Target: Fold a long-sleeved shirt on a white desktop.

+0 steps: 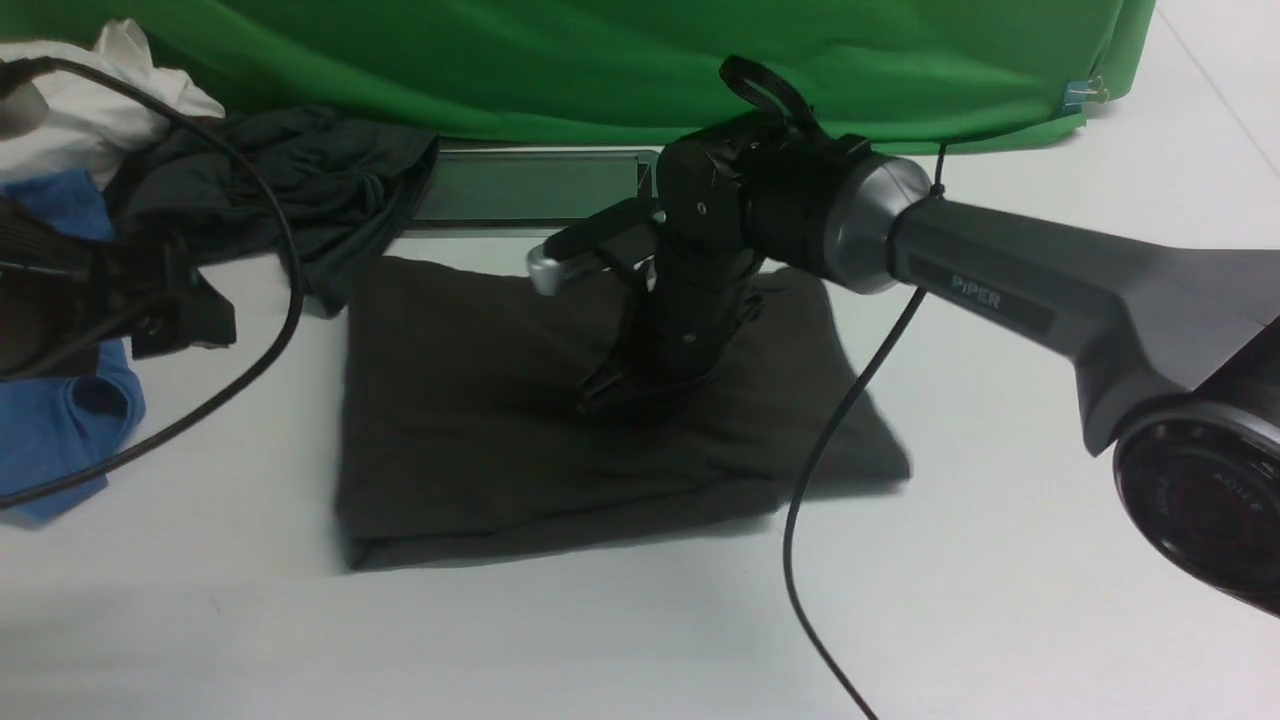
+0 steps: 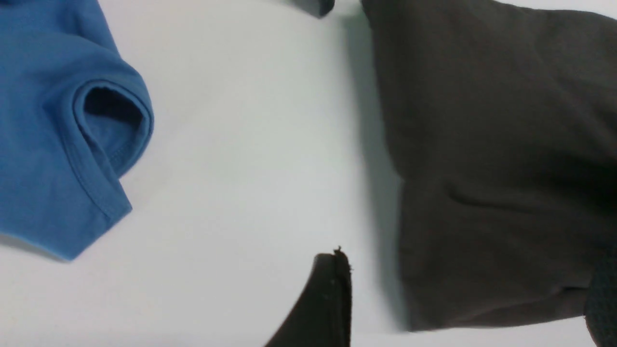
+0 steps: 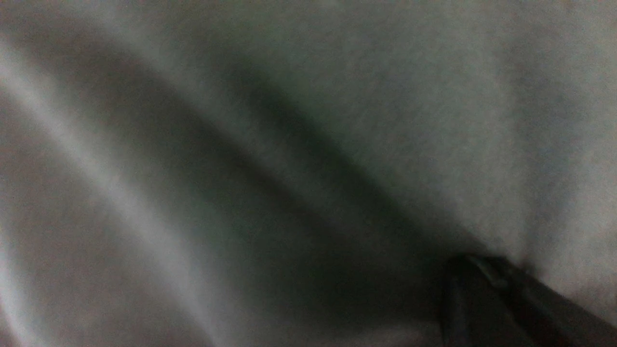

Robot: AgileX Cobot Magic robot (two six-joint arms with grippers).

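Observation:
The long-sleeved shirt (image 1: 480, 420) lies folded into a dark brownish-black rectangle in the middle of the white desktop (image 1: 1050, 480). My right gripper (image 1: 610, 392) points down at the shirt's centre with its tips pressed into the cloth and its jaws shut. The right wrist view shows only blurred fabric and the dark fingertips (image 3: 482, 299); whether cloth is pinched does not show. My left gripper (image 1: 185, 310) hovers to the left of the shirt. It is open (image 2: 467, 303), with one finger (image 2: 328, 299) over bare desktop (image 2: 250, 168), and a corner of the shirt (image 2: 491, 168) lies below the gap.
A blue garment (image 1: 60, 420) (image 2: 62, 130) lies at the left edge. Behind it are a charcoal garment (image 1: 300, 190) and white cloth (image 1: 90, 100). A green cloth (image 1: 600, 60) and a metal-framed hatch (image 1: 530, 188) are at the back. Black cables (image 1: 830, 470) trail from both arms.

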